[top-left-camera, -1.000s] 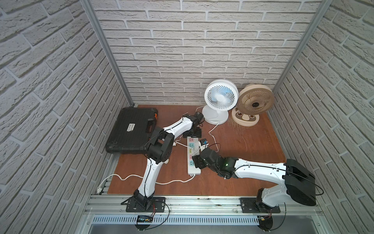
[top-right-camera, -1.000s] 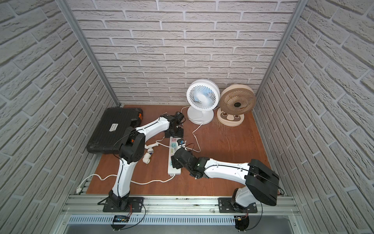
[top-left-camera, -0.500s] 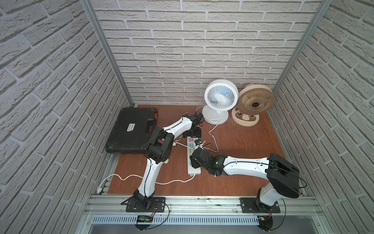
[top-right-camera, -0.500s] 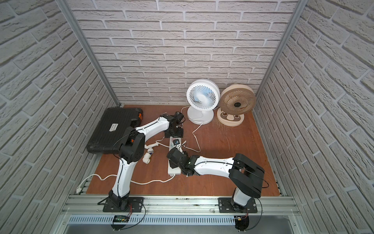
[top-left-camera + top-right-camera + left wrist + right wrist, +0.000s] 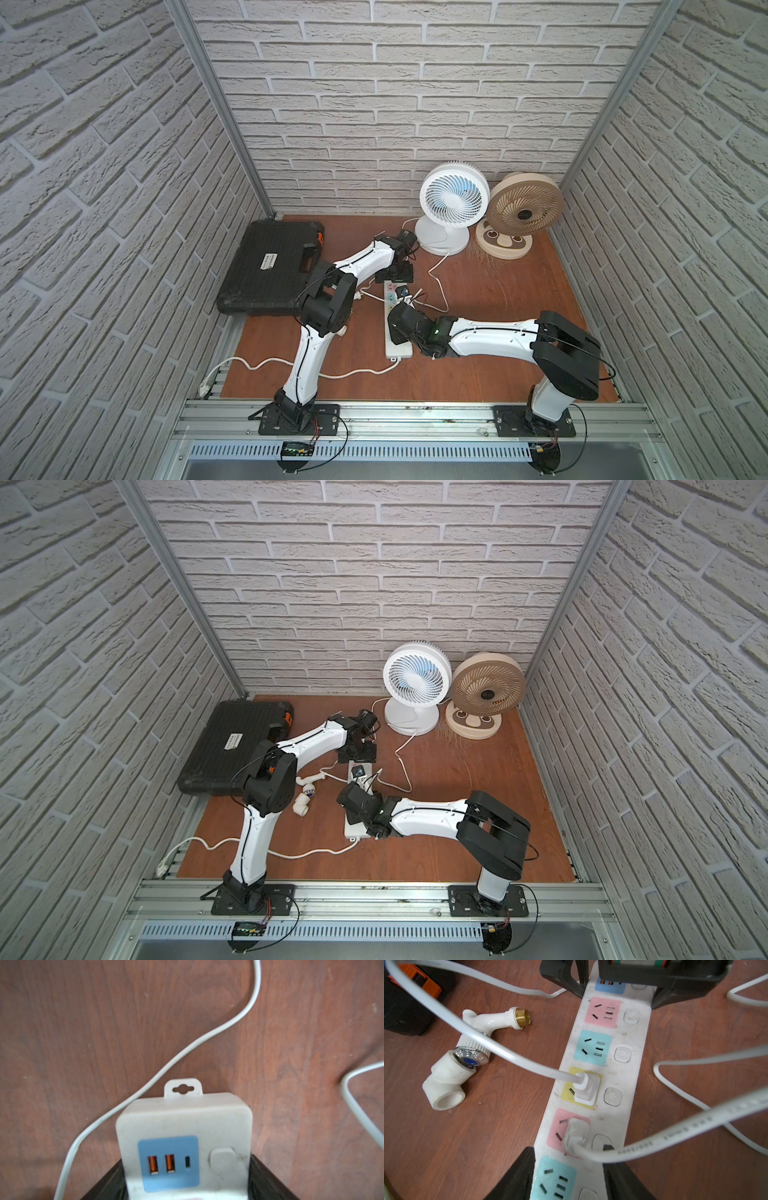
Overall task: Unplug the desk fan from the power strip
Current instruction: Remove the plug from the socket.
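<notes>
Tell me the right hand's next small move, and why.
Probably close the right hand on the white plug in the pink socket: its fingers flank that plug, and the left hand clamps the USB end of the power strip. Whether this is the right plug is unclear; another plug sits in the yellow socket.

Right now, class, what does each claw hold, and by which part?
Left claw clamps the power strip at its USB end; right claw, open above it, holds nothing.

White power strip (image 5: 627, 1076), pastel sockets, flat mid-table, lengthwise near-far. Yellow-socket plug (image 5: 586, 1089) & pink-socket plug (image 5: 576, 1133) both seated. White desk fan (image 5: 452, 199) upright, far right-centre.
</notes>
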Motion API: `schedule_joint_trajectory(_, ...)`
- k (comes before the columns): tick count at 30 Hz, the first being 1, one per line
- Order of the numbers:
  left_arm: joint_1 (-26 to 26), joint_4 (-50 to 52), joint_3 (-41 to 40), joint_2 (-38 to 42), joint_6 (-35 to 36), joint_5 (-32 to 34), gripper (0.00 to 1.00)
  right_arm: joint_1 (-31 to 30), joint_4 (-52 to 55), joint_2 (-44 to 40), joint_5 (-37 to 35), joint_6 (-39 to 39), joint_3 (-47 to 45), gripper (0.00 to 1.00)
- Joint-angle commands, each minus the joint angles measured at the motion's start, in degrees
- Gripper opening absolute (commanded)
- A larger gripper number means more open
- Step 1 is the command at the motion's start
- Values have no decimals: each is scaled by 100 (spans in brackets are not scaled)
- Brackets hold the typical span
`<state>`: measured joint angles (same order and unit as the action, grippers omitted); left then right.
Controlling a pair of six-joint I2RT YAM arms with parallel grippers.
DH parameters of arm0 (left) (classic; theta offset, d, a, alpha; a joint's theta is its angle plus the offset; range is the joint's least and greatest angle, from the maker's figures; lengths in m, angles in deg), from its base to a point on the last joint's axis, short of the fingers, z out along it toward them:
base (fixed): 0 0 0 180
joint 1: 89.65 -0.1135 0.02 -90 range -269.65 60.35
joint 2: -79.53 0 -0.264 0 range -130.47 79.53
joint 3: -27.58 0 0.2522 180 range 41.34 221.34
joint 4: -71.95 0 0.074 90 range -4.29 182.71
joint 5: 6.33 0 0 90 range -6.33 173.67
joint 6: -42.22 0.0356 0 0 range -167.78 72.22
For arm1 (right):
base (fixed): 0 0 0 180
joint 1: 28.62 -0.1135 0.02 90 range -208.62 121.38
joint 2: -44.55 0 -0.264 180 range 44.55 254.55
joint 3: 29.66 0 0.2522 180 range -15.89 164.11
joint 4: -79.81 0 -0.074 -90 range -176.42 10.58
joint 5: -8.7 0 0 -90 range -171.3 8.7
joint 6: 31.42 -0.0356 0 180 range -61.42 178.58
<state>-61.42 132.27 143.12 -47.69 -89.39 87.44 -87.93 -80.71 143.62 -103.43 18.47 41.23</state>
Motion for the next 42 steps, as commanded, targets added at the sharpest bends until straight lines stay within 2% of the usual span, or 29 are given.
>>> schedule_joint_trajectory(1,-125,370,-332,-362,-40,182,0,20,-64,83,12,-49,101,56)
schedule_joint_trajectory(21,-72,289,-348,-356,-28,128,0,130,-44,113,265,-26,79,46)
schedule_joint_trajectory(42,-64,275,-399,-320,-32,87,0,198,5,257,-19,118,161,38)
